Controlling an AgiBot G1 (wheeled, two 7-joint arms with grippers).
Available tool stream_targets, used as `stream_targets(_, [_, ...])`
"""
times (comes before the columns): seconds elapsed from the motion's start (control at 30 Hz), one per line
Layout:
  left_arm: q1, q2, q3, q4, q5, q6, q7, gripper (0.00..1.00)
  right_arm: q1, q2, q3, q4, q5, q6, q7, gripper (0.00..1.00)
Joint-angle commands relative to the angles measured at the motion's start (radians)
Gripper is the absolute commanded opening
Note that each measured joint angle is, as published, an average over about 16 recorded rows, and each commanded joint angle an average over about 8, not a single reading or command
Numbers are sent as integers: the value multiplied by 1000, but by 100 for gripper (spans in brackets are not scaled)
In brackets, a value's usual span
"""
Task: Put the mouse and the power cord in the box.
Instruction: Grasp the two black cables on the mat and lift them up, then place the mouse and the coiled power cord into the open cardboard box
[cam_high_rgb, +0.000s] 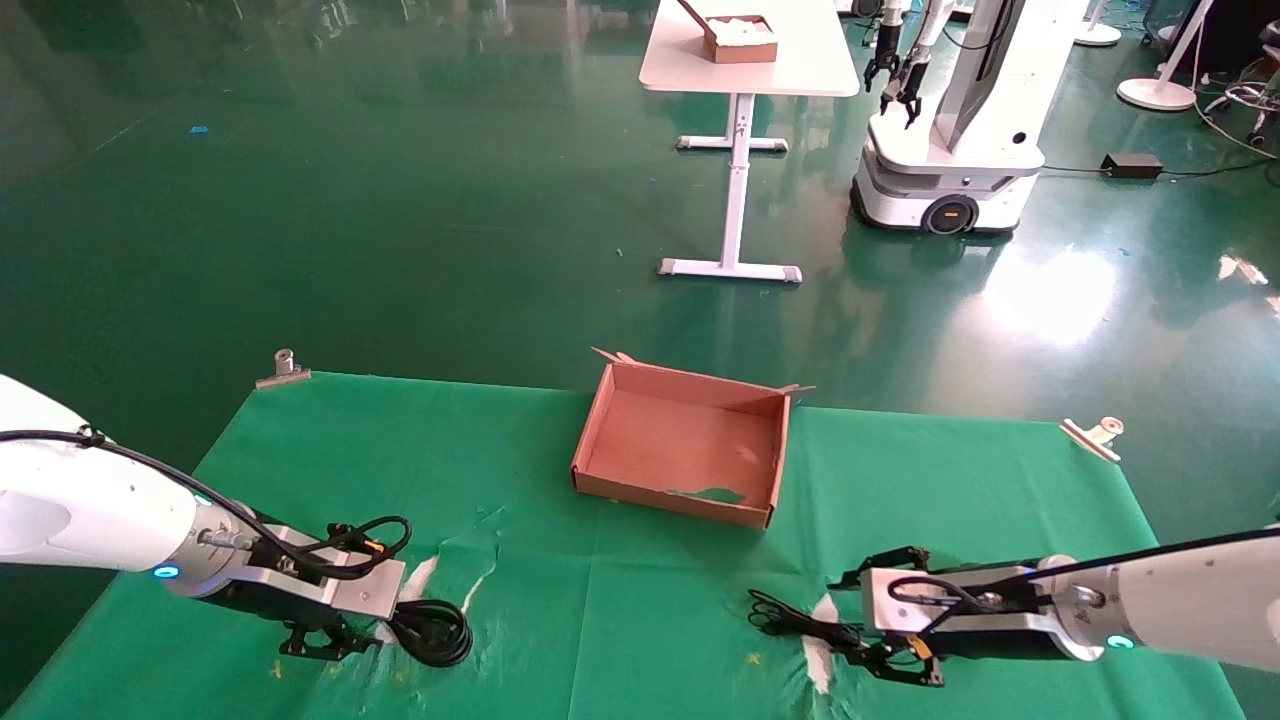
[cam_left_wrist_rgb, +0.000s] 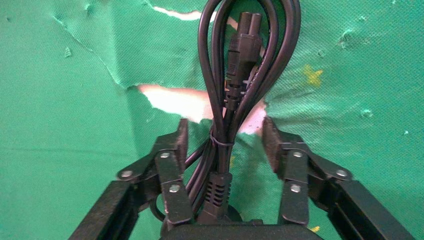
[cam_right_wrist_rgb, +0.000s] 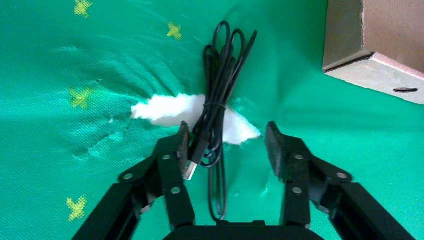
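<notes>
Both grippers spread wide over their cables; the box (cam_high_rgb: 684, 442) sits empty at the table's far-middle edge.

Near the front-left corner, the left gripper (cam_left_wrist_rgb: 223, 137) straddles the power cord (cam_left_wrist_rgb: 240, 95): thick, springy rubber, probably best pinched at its tied waist so the loops stay bundled. Near the front edge, right of middle, the right gripper (cam_right_wrist_rgb: 227, 142) straddles a thin bundled cable (cam_right_wrist_rgb: 218, 95), light and floppy; the mouse body itself is not visible.
</notes>
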Motion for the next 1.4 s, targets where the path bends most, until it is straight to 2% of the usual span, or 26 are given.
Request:
stream_targets(0.03, [0, 0, 0, 0, 0, 0, 0, 0, 0, 0, 0, 0, 0, 0, 0, 0])
stream_targets(0.73, [1, -1, 0, -1, 0, -1, -2, 0, -1, 0, 1, 2, 2, -2, 1, 0])
stream_targets(0.9, [-9, -13, -16, 7, -22, 22, -11, 0, 8, 13, 18, -9, 26, -25, 21, 0])
stream_targets(1.03, [-44, -37, -48, 17, -70, 89, -27, 0, 37, 63, 63, -24, 91, -82, 52, 0])
stream_targets(1.17, [-95, -61, -112, 47, -162, 182, -86, 0, 93, 138, 115, -32, 166, -134, 86, 0])
stream_targets(1.3, [-140, -58, -193, 93, -279, 224, -194, 0, 168, 180, 146, -29, 211, -147, 131, 0])
stream_targets(1.4, [-171, -30, -241, 110, -349, 200, -268, 0, 223, 166, 156, -19, 226, -136, 171, 0])
